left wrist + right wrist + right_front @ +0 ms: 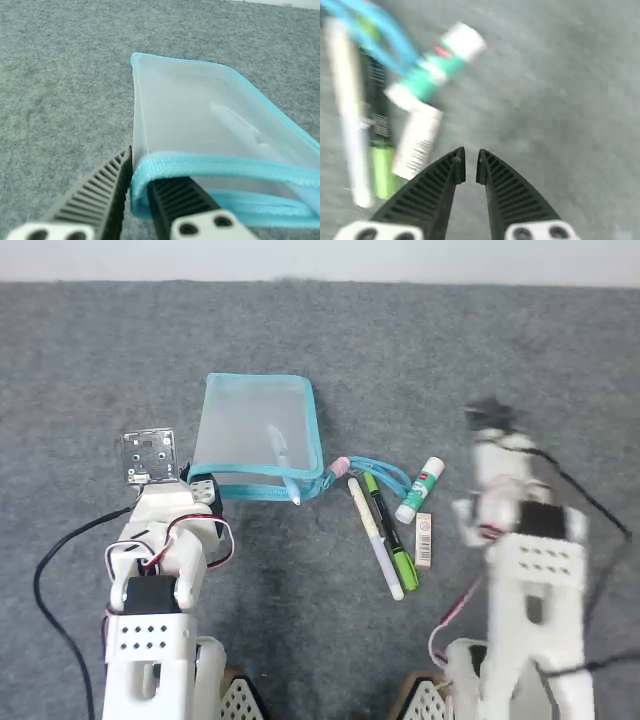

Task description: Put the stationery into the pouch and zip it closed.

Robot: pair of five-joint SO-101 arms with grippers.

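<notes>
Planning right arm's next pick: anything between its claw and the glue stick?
Nothing visible. Bare carpet lies between the right claw and the glue stick; the eraser lies beside the stick.

Grey felt-like surface (100, 360) — pale wall strip (300, 260) along far edge.

- The left arm (160, 580) stretches forward, and the left gripper (140, 172) is clamped on the corner edge of the pouch (200, 120).
- The right arm (530, 570) extends forward, and the right gripper (470, 167) points downward, fingers nearly together, empty.
</notes>
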